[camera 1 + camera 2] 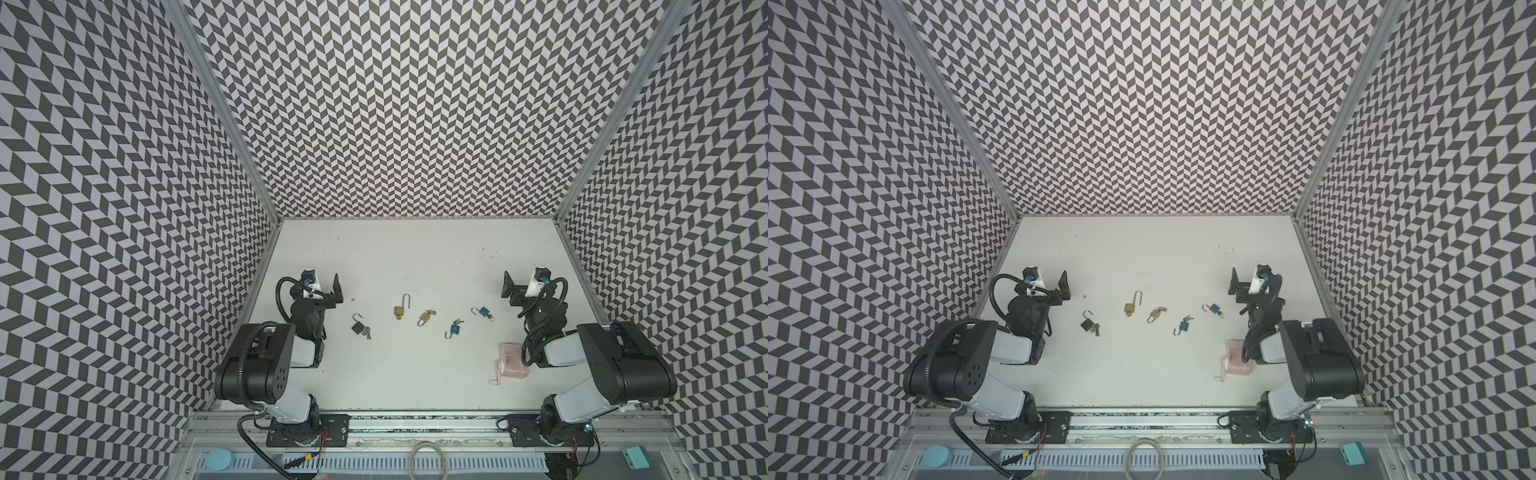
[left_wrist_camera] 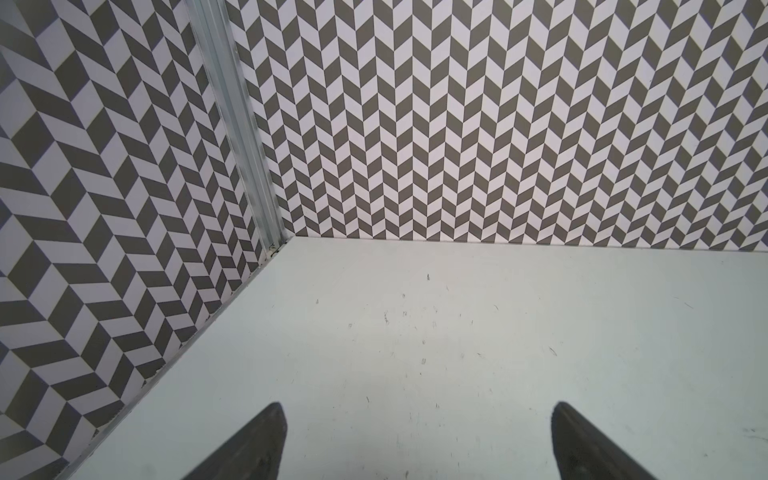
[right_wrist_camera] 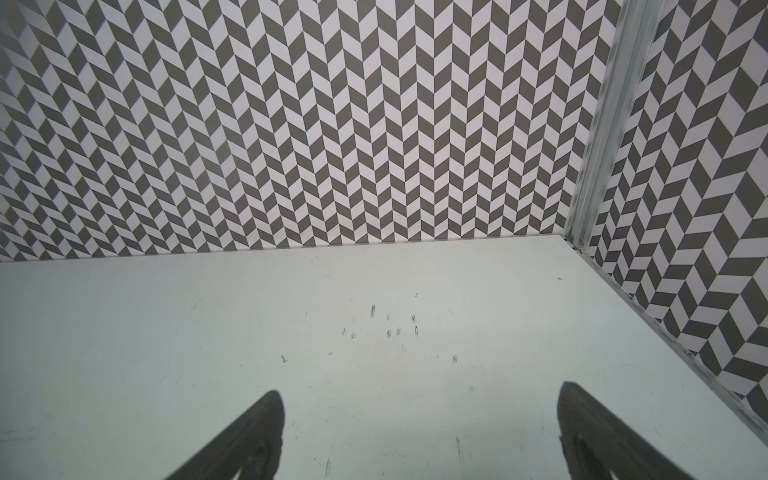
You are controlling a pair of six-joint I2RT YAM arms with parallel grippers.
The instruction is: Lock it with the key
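Several small padlocks lie in a row across the middle of the white table in both top views, shackles open. A black padlock [image 1: 357, 327] has silver keys [image 1: 366, 331] at its base. To its right are a brass padlock with a long shackle [image 1: 400, 310], a second brass one [image 1: 424, 318] and two blue ones [image 1: 455, 329] [image 1: 483, 311], each with a small key. My left gripper [image 1: 324, 284] [image 2: 419, 409] and right gripper [image 1: 523, 283] [image 3: 422, 392] hover open and empty at either end of the row, pointing at the back wall. Neither wrist view shows locks.
A large pink box with a hand crank lies by the right arm's elbow. Chevron-patterned walls close the table [image 1: 415, 249] on three sides, with metal posts in the back corners. The arm bases sit on a rail [image 1: 415, 428] along the front edge.
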